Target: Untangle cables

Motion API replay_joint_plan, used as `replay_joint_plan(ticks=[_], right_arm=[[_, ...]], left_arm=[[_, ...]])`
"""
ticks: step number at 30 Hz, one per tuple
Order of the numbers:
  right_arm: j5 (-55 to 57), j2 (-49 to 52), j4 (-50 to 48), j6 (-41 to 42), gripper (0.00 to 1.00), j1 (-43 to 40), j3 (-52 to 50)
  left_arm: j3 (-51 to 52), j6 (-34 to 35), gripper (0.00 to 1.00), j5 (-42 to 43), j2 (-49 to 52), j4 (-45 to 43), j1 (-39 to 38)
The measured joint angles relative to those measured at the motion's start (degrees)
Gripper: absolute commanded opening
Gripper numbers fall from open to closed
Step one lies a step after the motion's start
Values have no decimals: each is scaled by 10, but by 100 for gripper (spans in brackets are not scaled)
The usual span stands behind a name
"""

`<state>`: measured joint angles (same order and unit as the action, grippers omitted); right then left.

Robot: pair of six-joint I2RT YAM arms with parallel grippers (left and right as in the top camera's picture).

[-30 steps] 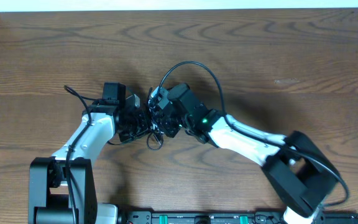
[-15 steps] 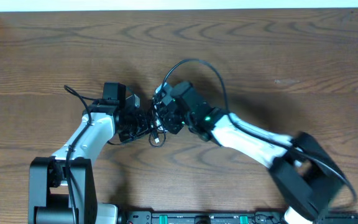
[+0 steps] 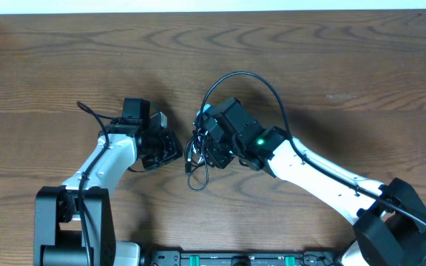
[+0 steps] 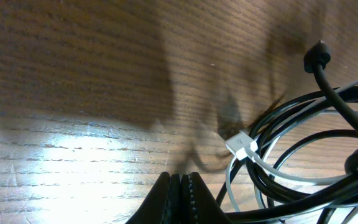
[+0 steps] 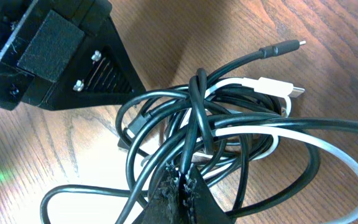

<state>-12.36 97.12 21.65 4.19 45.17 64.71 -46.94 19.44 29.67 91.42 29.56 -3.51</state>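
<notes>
My right gripper (image 5: 179,190) is pinched tight on the cables (image 5: 216,130). It holds a few black cords of the bunch right at its tips. The bunch is a messy knot of black cords with one white cord looped through it. Seen from above, the bunch is right by my right gripper, near the middle of the brown wooden table (image 3: 346,59). One thin loop sticks out toward the edge where my arms start. A white plug (image 5: 279,87) and a small black plug (image 5: 283,46) poke out of the bunch, each on the end of its cord. My left gripper (image 4: 179,190) is squeezed closed too, with nothing between its fingers. It sits low over the wood, just beside the bunch. From above I see a little gap between it and the cords. A thick black wire (image 3: 265,85) bends in a big bow over my right arm.
</notes>
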Motion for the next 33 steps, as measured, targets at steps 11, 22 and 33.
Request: replay_joint_plan(ticks=[11,22,33], right_arm=[[-69,9,24,-24,1,1,0],[-105,16,-22,-22,1,-4,0],[-108,123,-119,28,1,-3,0]], left_arm=[[0,0,8,0,0,0,0],[0,0,8,0,0,0,0],[0,0,8,-1,0,0,0]])
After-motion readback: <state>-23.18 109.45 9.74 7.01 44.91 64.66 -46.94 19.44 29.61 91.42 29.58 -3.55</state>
